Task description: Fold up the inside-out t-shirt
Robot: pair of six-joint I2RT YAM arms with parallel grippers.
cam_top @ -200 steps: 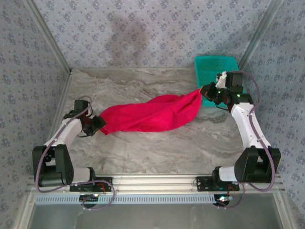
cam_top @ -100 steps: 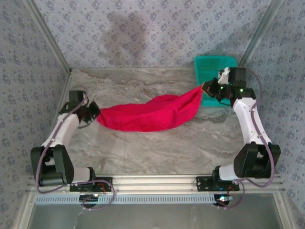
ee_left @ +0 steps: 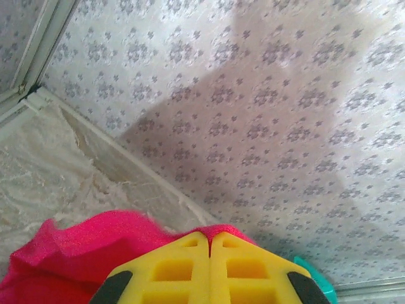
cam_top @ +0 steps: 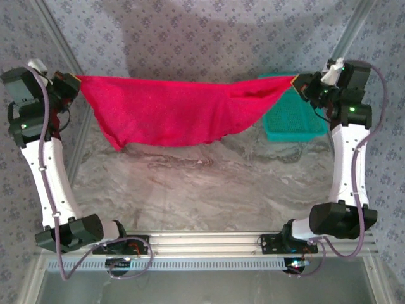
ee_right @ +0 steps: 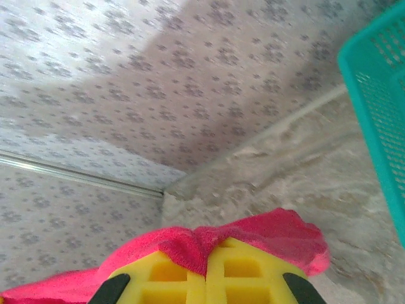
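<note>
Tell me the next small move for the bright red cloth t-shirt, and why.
Probably lower both arms together, laying the bright red cloth t-shirt flat: the shut left gripper and right gripper hold it stretched above the marbled table.

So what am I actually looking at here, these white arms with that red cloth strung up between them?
Those are two robot arms bolted at the near edge of a marble-look table. The wide picture comes from a camera above and behind them. The other two come from small cameras on each wrist, so you see yellow fingers at the bottom. The left gripper and the right gripper are each shut on one end of a red t-shirt, holding it stretched between them, hanging above the table. A teal basket sits on the table at the far right.
</note>
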